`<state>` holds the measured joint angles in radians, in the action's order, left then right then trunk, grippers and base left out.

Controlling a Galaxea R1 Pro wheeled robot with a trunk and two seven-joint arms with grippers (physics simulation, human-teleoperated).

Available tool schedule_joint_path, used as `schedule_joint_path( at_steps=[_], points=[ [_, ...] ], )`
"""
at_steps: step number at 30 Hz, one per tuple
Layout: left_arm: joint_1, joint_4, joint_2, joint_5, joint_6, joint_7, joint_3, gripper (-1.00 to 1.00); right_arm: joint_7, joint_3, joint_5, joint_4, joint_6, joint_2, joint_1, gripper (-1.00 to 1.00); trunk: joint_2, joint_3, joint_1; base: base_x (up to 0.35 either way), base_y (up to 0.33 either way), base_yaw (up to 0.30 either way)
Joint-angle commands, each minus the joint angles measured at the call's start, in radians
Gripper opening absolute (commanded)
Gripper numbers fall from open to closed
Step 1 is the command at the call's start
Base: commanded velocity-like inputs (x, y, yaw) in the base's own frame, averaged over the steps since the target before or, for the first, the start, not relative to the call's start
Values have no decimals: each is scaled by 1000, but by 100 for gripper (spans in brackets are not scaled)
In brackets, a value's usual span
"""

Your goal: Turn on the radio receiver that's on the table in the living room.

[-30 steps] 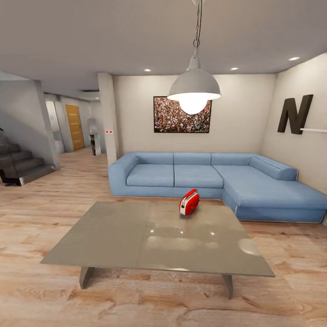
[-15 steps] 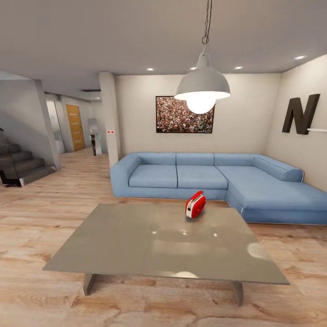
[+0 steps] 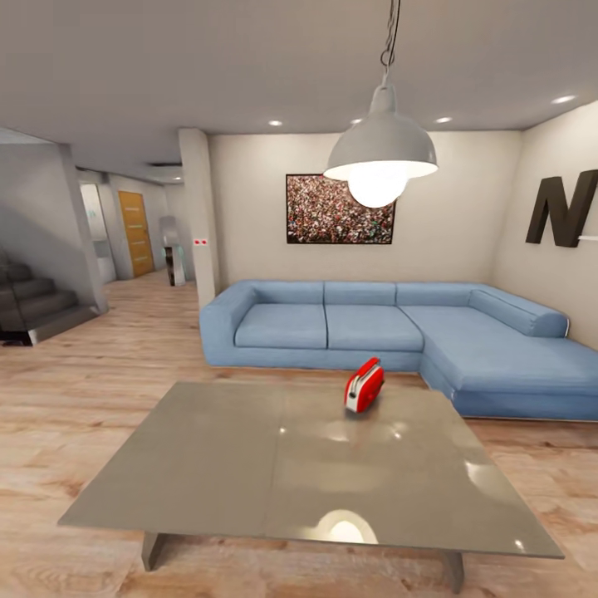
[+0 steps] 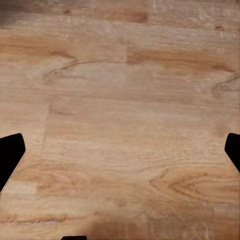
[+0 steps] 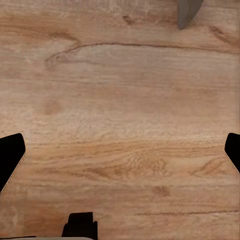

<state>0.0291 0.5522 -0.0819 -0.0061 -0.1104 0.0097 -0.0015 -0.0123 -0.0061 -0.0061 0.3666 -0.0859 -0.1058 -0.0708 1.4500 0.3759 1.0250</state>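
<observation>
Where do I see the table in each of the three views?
Head view: the table spans the lower middle, under the radio.
Left wrist view: plank floor beneath the open left hand.
Right wrist view: grey piece at the edge, perhaps its leg.
Shared landmark: the plank floor.

A large low rectangular table with a glossy grey-taupe top (image 3: 249, 465) stands on the light wood plank floor (image 3: 75, 399), one seam crossing its surface. A small glossy red radio receiver with white edge trim (image 3: 365, 385) sits upright on the far part of the top, right of the seam, near the far edge.
</observation>
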Motion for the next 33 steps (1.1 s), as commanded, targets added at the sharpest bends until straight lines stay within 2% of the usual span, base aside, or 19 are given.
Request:
schedule_joint_path(
  at_steps=[1, 7, 16, 33],
  points=[
    [0, 0, 0, 0, 0, 2, 0, 100, 0, 0, 0, 0, 0, 0, 0, 100, 0, 0, 0, 327, 0, 0],
    [0, 0, -1, 0, 0, 30, 0, 100, 0, 0, 0, 0, 0, 0, 0, 100, 0, 0, 0, 328, 0, 0],
    [0, 0, -1, 1, -1, 33, 0, 100, 0, 0, 0, 0, 0, 0, 0, 100, 0, 0, 0, 317, -55, 0],
    [0, 0, -1, 2, -2, 32, -2, 100, 0, 0, 0, 0, 0, 0, 0, 100, 0, 0, 0, 24, -14, 99]
  ],
)
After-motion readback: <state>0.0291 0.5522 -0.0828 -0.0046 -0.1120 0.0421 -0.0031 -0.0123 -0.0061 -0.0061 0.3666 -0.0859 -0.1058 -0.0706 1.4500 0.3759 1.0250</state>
